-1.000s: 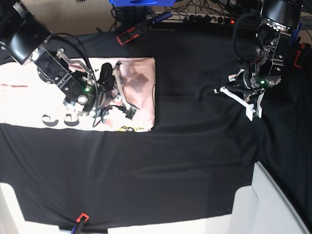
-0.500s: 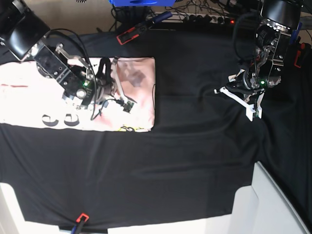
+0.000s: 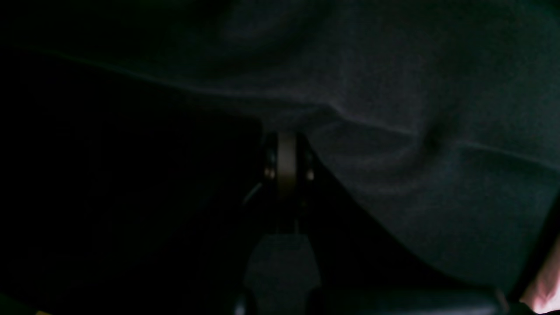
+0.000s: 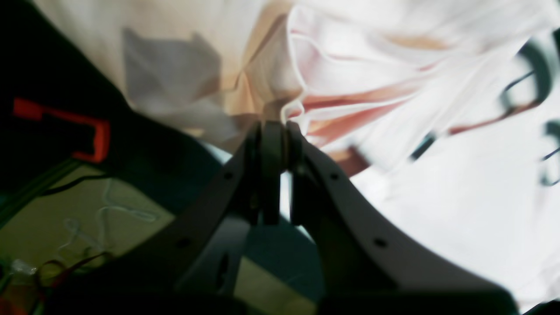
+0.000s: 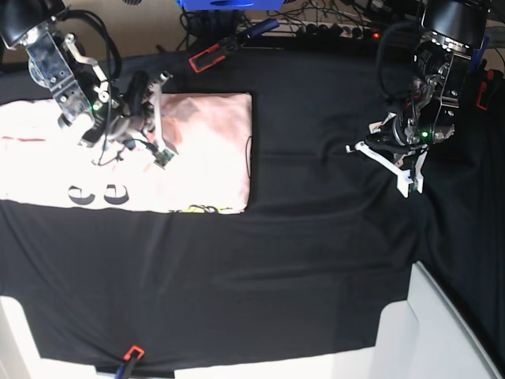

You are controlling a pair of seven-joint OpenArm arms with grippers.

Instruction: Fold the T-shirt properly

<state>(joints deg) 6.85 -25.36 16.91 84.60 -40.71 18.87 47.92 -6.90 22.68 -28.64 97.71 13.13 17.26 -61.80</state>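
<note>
The T-shirt (image 5: 158,162) is laid across the upper left of the base view on the black cloth (image 5: 316,253), its right edge folded square and black lettering shown near its lower left; the right gripper (image 4: 273,146) is seen at the shirt's upper edge, closed on a small pinch of pink fabric, with creases fanning out from the tips in the right wrist view; the left gripper (image 3: 286,164) is held shut and empty over bare cloth at the right of the base view, well apart from the shirt.

Several risks are judged from this; only a thin ridge of fabric appears to be caught, so the pinch may be lost if the arm is lifted or swept quickly; whether one layer or several are held cannot be told, and if only the top layer is taken the fold below may be pulled open and the square right edge spoiled; since the shirt is held at a single point with nothing pinning the rest, the whole garment may be dragged across the cloth rather than folded; the wrinkles gathered at the tips may be pressed into the finished fold.
</note>
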